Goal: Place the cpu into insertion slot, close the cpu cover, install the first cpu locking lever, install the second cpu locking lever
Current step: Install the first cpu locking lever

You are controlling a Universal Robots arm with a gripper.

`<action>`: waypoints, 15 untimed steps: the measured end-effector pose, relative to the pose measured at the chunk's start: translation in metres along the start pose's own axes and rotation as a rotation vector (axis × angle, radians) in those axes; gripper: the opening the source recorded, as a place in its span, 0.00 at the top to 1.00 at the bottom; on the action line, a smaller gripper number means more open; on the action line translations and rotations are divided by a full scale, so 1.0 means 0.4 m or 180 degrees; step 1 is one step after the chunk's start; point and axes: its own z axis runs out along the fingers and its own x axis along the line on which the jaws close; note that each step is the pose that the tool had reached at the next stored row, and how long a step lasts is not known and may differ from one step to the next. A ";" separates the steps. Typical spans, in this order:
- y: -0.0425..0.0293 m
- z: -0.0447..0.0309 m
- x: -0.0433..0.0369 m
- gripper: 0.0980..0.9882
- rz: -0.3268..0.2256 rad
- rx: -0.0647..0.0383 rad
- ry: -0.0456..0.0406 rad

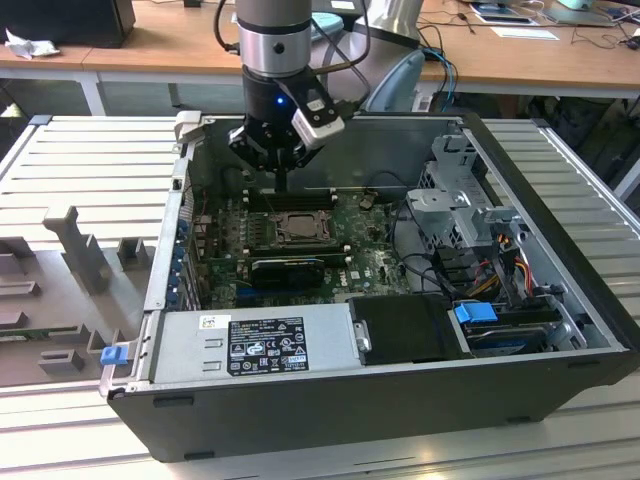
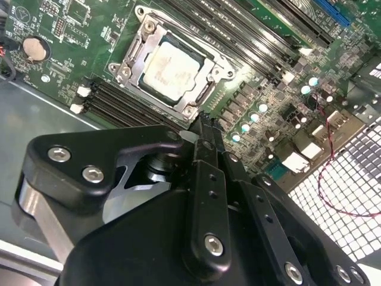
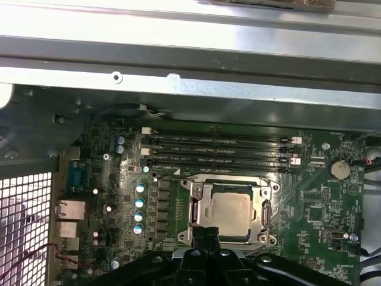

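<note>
The cpu [image 3: 231, 211] lies flat in the insertion slot [image 1: 272, 232] on the green motherboard, its pale metal top facing up [image 2: 172, 70]. The cpu cover [image 3: 207, 192] lies down around the chip as a silvery frame. A thin wire lever [image 3: 208, 177] runs along one side of the socket. My gripper [image 1: 283, 184] hangs above the board just beside the socket's far edge in the exterior view. Its fingers [image 2: 202, 128] are pressed together into one narrow tip with nothing held, and the tip [image 3: 205, 233] is close to the socket's edge.
Black memory slots [image 3: 220, 152] run beside the socket. A long black expansion card [image 1: 288, 268] sits nearer the power supply [image 1: 255, 345]. A drive cage [image 1: 460, 200] and cables fill the exterior view's right. Case walls [image 1: 165, 250] surround the board.
</note>
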 end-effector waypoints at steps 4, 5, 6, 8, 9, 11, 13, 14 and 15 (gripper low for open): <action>0.001 0.007 0.022 0.99 0.0000 0.0000 -0.0004; 0.002 0.008 0.032 0.99 0.0000 -0.0001 -0.0007; 0.003 0.011 0.049 0.99 0.0000 -0.0001 -0.0012; 0.004 0.016 0.062 0.99 0.0000 -0.0001 -0.0013; 0.005 0.020 0.067 0.99 0.0000 -0.0001 -0.0012; 0.006 0.023 0.069 0.99 0.0000 -0.0001 -0.0012; 0.006 0.026 0.069 0.99 0.0000 -0.0001 -0.0012; 0.006 0.027 0.069 0.99 0.0000 -0.0001 -0.0012; 0.006 0.029 0.069 0.99 0.0000 -0.0001 -0.0012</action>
